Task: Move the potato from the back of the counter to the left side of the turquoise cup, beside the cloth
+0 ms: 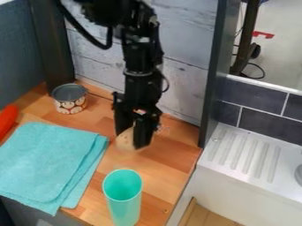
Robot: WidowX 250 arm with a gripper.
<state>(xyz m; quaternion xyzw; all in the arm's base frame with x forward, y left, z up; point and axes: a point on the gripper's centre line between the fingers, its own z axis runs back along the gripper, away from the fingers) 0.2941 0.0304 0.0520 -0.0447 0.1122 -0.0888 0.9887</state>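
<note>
Tan roundish object (pixel 124 142) is sitting between the fingertips of the black gripper (pixel 132 138), over the wooden counter (pixel 162 161). In the camera view, the arm (pixel 141 57) is coming down from the top edge, its lower part hanging nearly upright in front of the pale plank wall (pixel 189 48). The gripper is pointing downward with its two fingers closing on the tan object, one at either side, and the finger nearer the sink is partly covering it. Both are showing toward the back edge of the counter, left of its back right corner.

One tan object is showing, along with one can, one cup and one cloth. The can (pixel 70 106), bearing a printed pattern, is standing upright near the back left corner of the counter. The turquoise cup (pixel 123 206) is standing upright toward the front, near the right edge, with its open mouth facing up. The turquoise cloth (pixel 44 159) is lying folded on the left part, reaching over the front edge. One orange-red thing (pixel 7 120) is lying by the left edge, partly cut off by the view. Beyond the right edge, one white sink (pixel 203 170) with a ridged draining area is standing.
</note>
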